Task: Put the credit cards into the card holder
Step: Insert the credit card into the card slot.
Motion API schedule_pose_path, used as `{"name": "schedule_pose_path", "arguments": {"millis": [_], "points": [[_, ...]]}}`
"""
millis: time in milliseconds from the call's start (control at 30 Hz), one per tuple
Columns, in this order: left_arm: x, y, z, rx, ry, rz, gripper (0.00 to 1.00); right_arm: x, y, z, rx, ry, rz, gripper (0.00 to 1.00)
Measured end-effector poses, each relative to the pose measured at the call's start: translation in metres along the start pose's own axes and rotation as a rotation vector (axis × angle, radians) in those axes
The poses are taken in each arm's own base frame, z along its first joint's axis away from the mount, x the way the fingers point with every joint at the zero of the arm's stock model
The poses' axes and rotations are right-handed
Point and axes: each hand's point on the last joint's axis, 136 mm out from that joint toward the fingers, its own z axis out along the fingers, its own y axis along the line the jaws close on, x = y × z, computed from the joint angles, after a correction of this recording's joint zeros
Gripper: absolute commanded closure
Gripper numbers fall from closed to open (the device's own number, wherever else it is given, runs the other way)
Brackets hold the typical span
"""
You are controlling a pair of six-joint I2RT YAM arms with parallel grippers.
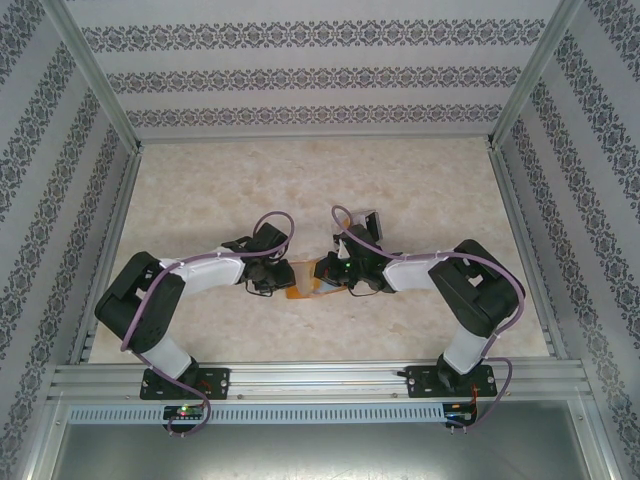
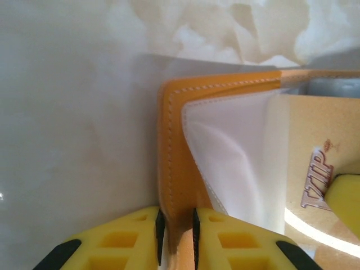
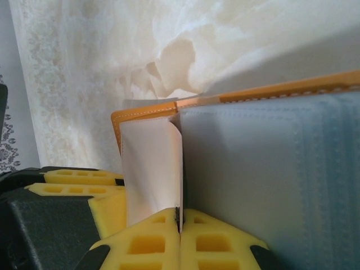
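Note:
The orange-tan card holder (image 1: pixel 303 281) is held open between both grippers at the table's middle. My left gripper (image 2: pixel 176 225) is closing on its stitched orange edge (image 2: pixel 171 169). A whitish inner pocket (image 2: pixel 236 163) stands beside that edge. A tan credit card (image 2: pixel 315 169) with "VIP" lettering lies at the wallet's right, and a yellow finger of the other gripper (image 2: pixel 344 197) rests on it. My right gripper (image 3: pixel 180 216) is shut on this thin card, seen edge-on between the whitish pocket (image 3: pixel 152 169) and the grey pockets (image 3: pixel 270 169). Other cards are hidden.
The marbled tabletop (image 1: pixel 300 180) stretches behind the arms. Patterned walls and aluminium posts (image 1: pixel 95 70) enclose it, with a rail (image 1: pixel 320 378) along the near edge. The left gripper's yellow fingers (image 3: pixel 73 180) sit close to the left of my right gripper.

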Motion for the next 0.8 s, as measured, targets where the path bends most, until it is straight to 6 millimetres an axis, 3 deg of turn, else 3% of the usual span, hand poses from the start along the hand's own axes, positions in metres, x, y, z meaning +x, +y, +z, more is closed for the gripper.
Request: {"name": "schedule_pose_path", "arguments": {"millis": [67, 167, 800], "points": [[-0.002, 0.005, -0.001, -0.009, -0.003, -0.005, 0.82, 0.001, 0.001, 0.001, -0.008, 0.008, -0.001, 1.0], [-0.006, 0.009, -0.002, -0.015, -0.008, -0.006, 0.95, 0.003, 0.002, 0.001, -0.013, 0.018, -0.001, 1.0], [-0.007, 0.011, -0.002, 0.006, -0.008, -0.006, 1.0, 0.001, 0.009, 0.01, -0.037, 0.018, 0.043, 0.98]]}}
